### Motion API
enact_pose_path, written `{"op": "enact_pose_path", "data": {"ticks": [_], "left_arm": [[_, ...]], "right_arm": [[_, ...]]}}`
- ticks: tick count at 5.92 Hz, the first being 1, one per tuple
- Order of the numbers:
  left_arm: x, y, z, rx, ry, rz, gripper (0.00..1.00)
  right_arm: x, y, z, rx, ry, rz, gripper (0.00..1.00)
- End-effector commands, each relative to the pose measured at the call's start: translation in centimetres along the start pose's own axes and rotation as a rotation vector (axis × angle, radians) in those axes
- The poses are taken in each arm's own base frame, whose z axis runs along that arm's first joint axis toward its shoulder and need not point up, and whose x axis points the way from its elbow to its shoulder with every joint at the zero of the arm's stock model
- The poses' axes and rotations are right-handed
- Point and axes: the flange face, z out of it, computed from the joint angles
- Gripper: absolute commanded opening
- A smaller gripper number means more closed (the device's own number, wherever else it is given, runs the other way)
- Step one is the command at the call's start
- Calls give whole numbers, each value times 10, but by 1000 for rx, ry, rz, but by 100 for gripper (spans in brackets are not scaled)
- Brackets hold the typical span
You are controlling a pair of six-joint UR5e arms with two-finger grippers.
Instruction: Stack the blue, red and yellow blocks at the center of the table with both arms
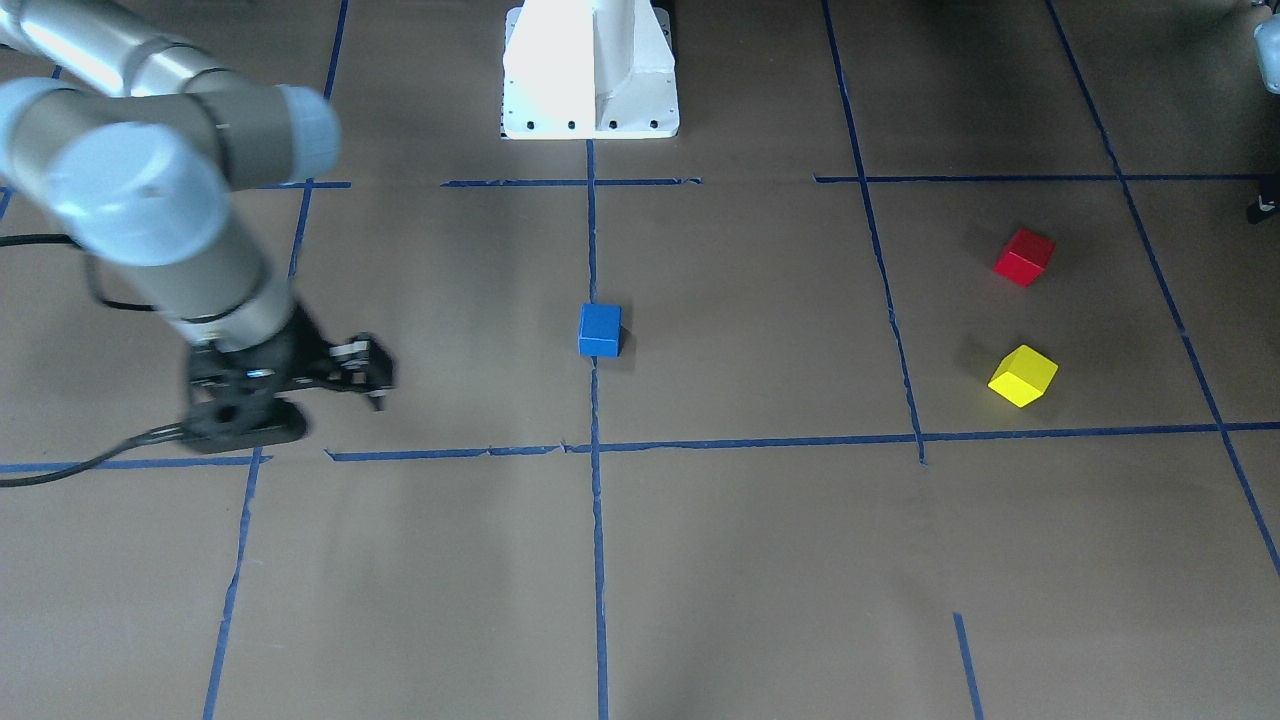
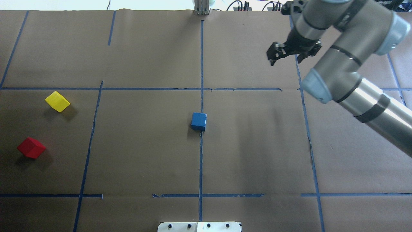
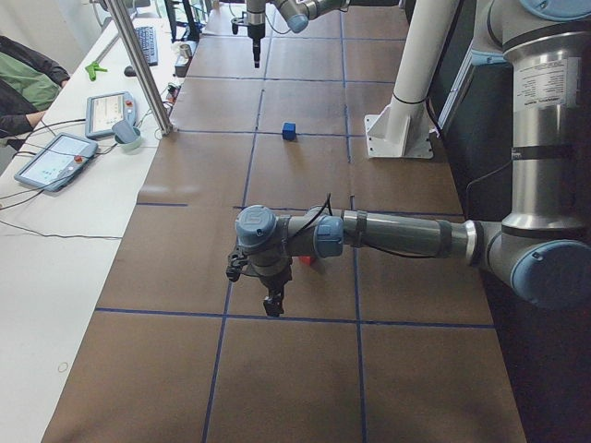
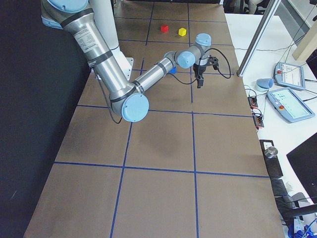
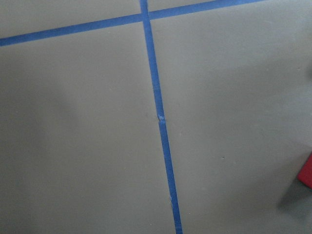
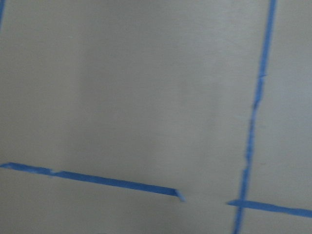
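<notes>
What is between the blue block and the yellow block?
Only brown paper and one tape line separate blue block and yellow block, in the overhead view.

No text, number or brand is legible in any view. The printed label (image 3: 545, 85) on my left arm's upper tube and the label (image 4: 87, 35) on my right arm are too small to read. The screens of the teach pendants (image 3: 51, 159) on the side bench are likewise illegible.
</notes>
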Motion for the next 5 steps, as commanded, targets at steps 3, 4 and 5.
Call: {"op": "enact_pose_path", "data": {"ticks": [3, 4, 5], "left_arm": [[42, -50, -18, 45, -8, 98, 100], [61, -79, -40, 95, -14, 143, 100], [70, -84, -48, 114, -10, 171, 100]], "right_arm": [[352, 155, -51, -45, 5, -232, 99], [398, 200, -61, -36, 12, -163, 99], [417, 224, -55, -56, 15, -113, 99]]}}
